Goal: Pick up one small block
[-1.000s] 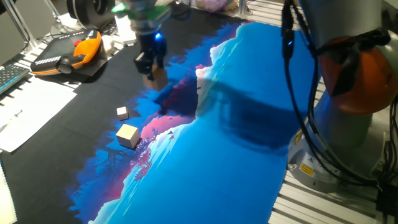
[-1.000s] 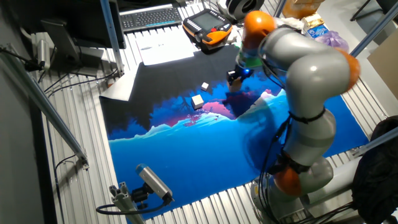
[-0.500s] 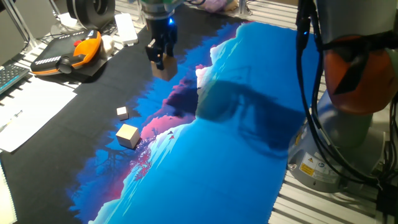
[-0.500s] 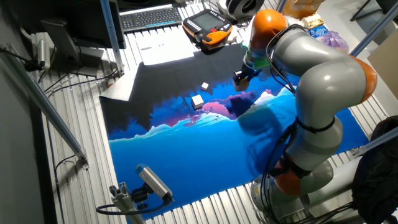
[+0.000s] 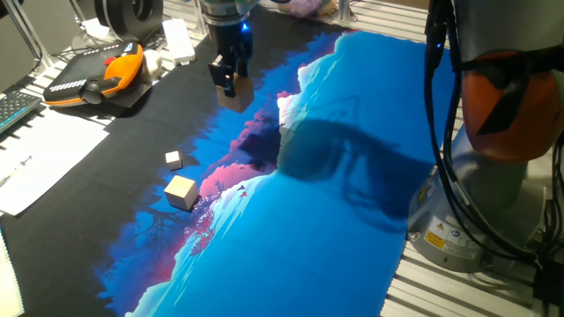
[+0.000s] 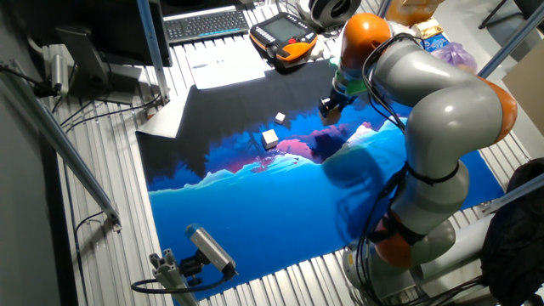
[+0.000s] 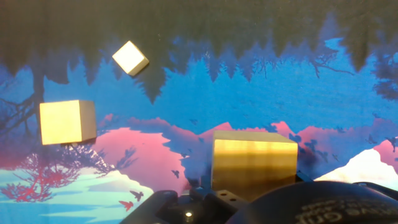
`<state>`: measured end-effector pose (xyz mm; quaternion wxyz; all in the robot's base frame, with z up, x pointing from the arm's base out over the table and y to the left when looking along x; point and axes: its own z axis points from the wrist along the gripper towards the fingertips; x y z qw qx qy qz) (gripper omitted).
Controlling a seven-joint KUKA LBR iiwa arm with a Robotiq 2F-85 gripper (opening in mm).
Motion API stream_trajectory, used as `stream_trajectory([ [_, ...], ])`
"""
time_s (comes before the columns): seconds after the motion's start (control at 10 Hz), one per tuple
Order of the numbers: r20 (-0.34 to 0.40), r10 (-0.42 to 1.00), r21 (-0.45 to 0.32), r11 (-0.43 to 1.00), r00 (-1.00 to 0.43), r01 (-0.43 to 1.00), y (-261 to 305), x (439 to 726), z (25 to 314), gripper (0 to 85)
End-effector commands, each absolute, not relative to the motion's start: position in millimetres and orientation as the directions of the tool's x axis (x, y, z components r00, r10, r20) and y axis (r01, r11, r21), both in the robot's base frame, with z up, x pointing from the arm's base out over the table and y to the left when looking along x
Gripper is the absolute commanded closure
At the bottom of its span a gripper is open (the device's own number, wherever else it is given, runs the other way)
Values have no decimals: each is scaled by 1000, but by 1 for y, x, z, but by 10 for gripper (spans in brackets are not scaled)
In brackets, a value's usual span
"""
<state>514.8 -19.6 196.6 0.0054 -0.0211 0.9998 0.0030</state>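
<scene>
My gripper (image 5: 233, 86) is shut on a small block (image 5: 236, 94), a light-tan wooden cube, and holds it above the blue and black mat (image 5: 335, 211). In the hand view the held block (image 7: 252, 163) sits at the bottom centre, clear of the mat. The second, near-identical small block (image 5: 181, 191) lies on the mat to the front left; it also shows in the hand view (image 7: 66, 121) and the other fixed view (image 6: 270, 137). The gripper (image 6: 328, 107) shows there too, the block barely visible.
A much tinier pale cube (image 5: 174, 159) lies on the mat behind the second block, also in the hand view (image 7: 130, 58). An orange and black pendant (image 5: 97, 77), papers (image 5: 44, 158) and a keyboard (image 6: 202, 23) lie beyond the mat's edge. The arm's base (image 5: 493, 176) stands at the right.
The gripper rose higher with the block and moved back and right; in the last half second it barely moved.
</scene>
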Motion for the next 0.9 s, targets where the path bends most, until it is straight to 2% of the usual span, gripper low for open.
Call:
stream_trajectory([
  [0.0,-10,-42,9,999,-999,-42,-20,515,196,850],
  [0.8,-1,-45,-14,999,-999,-45,-20,515,195,850],
])
